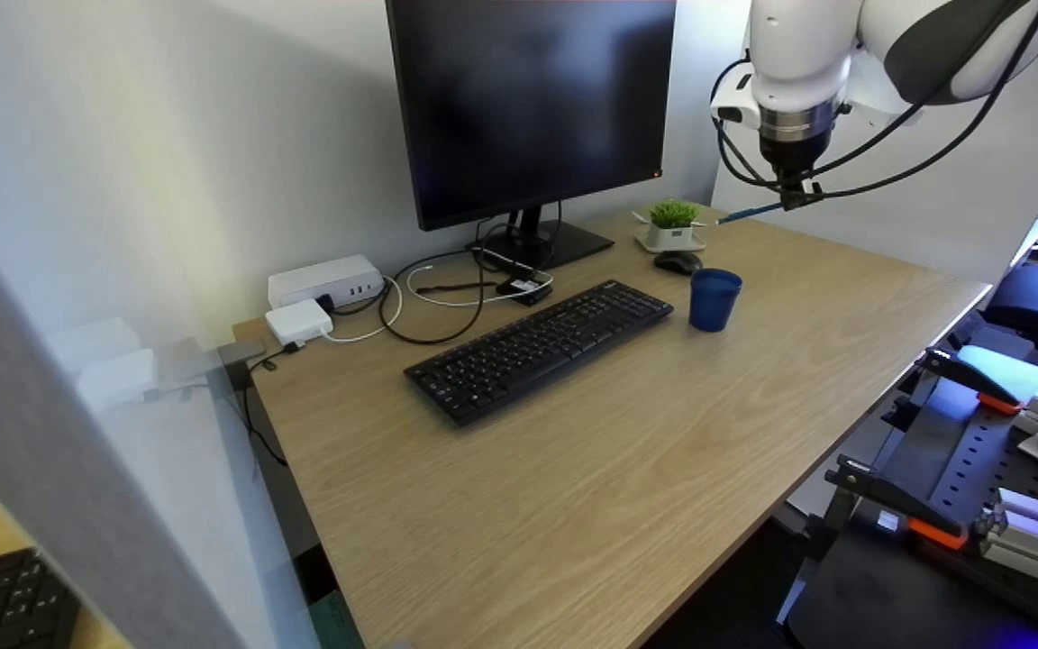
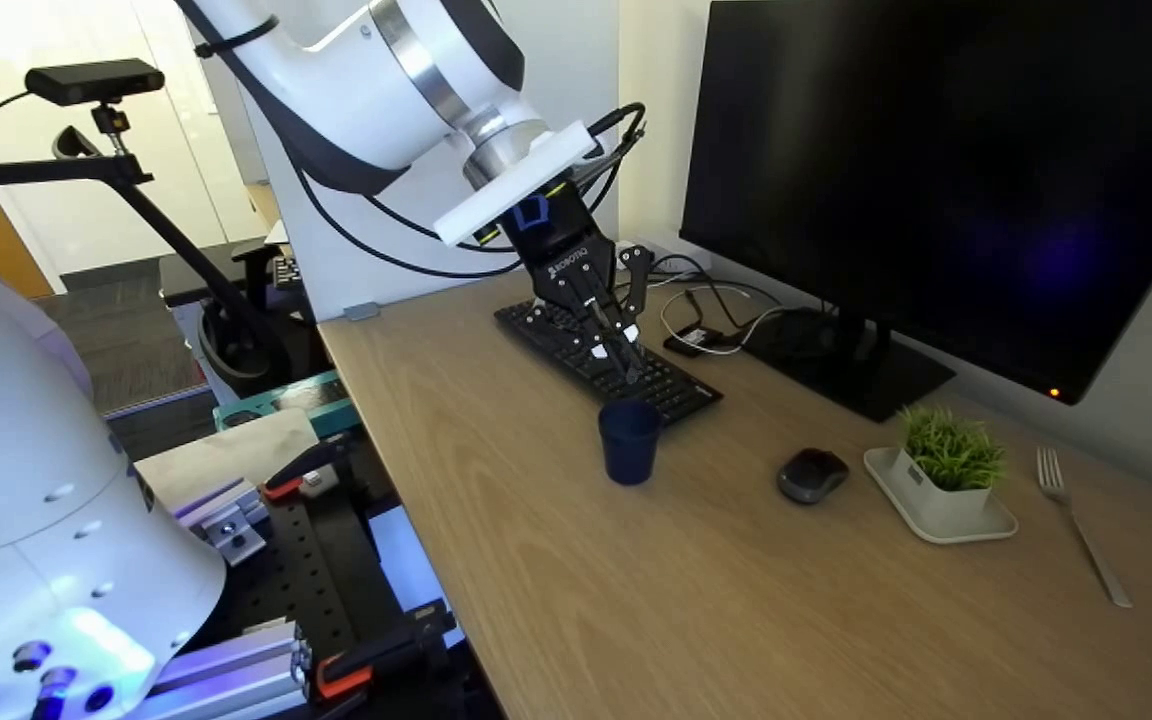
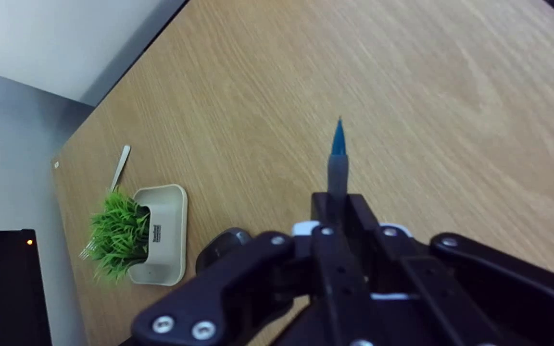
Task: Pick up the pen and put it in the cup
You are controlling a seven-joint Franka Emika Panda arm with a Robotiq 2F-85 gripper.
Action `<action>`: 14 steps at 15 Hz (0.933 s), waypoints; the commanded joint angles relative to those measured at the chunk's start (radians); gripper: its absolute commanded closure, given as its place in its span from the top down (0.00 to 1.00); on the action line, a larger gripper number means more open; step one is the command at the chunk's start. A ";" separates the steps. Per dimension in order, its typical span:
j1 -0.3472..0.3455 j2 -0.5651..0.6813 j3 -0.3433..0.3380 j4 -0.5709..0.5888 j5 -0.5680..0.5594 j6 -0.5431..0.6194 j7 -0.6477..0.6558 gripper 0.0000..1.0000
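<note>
The dark blue cup (image 1: 714,302) stands upright on the wooden desk, to the right of the keyboard; it also shows in an exterior view (image 2: 630,445). My gripper (image 3: 339,209) is shut on the pen (image 3: 338,168), whose blue tip points out past the fingertips. In an exterior view the pen (image 1: 747,213) sticks out sideways, tip to the left, from the gripper (image 1: 798,196), high above the desk. In an exterior view the gripper (image 2: 621,360) appears just above and beyond the cup's rim; the pen is hard to make out there. The cup is out of the wrist view.
A black keyboard (image 1: 541,350) lies beside the cup. A black mouse (image 2: 812,475), a potted plant (image 2: 951,460) on a white tray and a fork (image 2: 1081,530) lie along the desk. A monitor (image 1: 537,108), cables and white boxes (image 1: 325,281) stand at the back.
</note>
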 commanded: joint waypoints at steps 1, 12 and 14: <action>0.016 0.015 0.029 -0.005 -0.012 -0.109 -0.037 0.03; 0.036 0.149 0.050 0.024 -0.057 -0.203 -0.085 0.03; 0.036 0.174 0.049 0.045 -0.087 -0.208 -0.083 0.03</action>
